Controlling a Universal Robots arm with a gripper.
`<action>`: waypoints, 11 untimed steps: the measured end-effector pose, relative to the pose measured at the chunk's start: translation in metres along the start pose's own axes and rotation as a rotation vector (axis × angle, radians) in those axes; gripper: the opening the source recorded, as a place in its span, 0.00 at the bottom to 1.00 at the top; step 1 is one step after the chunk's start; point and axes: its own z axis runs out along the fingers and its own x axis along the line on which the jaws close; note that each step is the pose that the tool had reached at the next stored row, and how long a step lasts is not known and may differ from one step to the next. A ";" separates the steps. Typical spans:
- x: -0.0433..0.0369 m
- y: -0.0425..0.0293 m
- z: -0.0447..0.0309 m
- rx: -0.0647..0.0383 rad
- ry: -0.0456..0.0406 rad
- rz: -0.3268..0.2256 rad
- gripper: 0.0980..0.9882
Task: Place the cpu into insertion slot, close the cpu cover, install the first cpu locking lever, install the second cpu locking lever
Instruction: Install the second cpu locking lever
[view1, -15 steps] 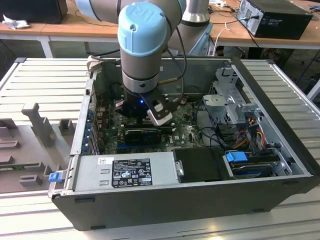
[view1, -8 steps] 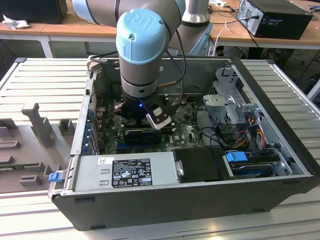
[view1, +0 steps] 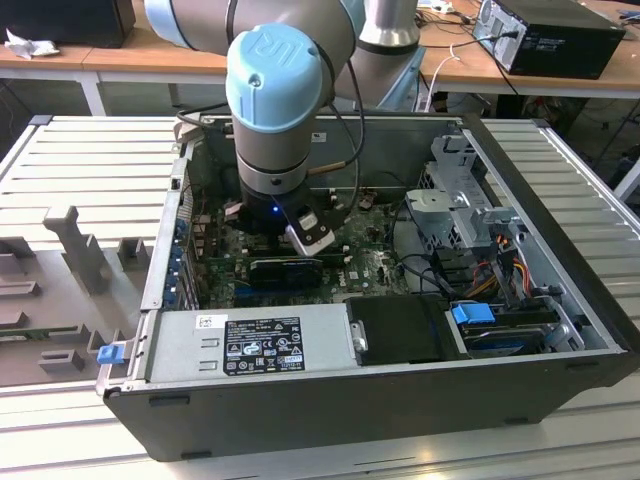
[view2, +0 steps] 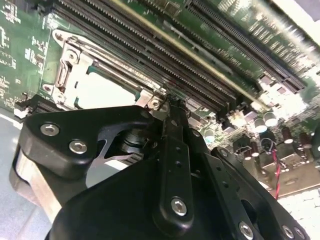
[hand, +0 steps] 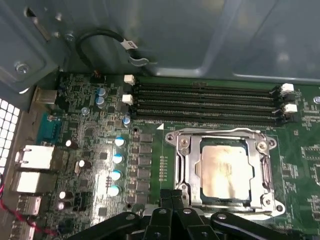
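A: Looking into the first wrist view from its left side across, I count two white ports at the board's edge, then four blue-topped capacitors (hand: 116, 166) in a column, then the insertion slot (hand: 222, 170) itself, which I'll use as the landmark.

B: And the cpu?

A: One cpu (hand: 223, 169), already lying flat in the slot, silver face up. One cpu cover (hand: 186, 167) is down around it, its frame touching the chip's edges. Beyond the slot run four long memory slots (hand: 205, 102).

B: Where is the gripper?

A: The gripper (hand: 172, 197) sits just beside the slot's near edge, fingers drawn together with nothing visibly between them; in the second wrist view the tip (view2: 172, 102) rests at the cover's corner. In the exterior view the arm (view1: 280, 110) reaches down into the one computer case (view1: 560, 330).

B: How would the parts handle?

A: By my judgement the chip is light, stiff and fragile (the contacts underneath especially), best taken by its edges. The cover is thin, springy metal; press on the frame, not on the chip's face.
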 end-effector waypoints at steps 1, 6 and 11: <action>0.0007 0.0003 0.0003 -0.001 0.0001 0.000 0.01; 0.0027 0.0009 -0.0010 -0.001 0.0001 0.000 0.01; 0.0028 0.0000 0.0016 -0.001 0.0003 0.000 0.01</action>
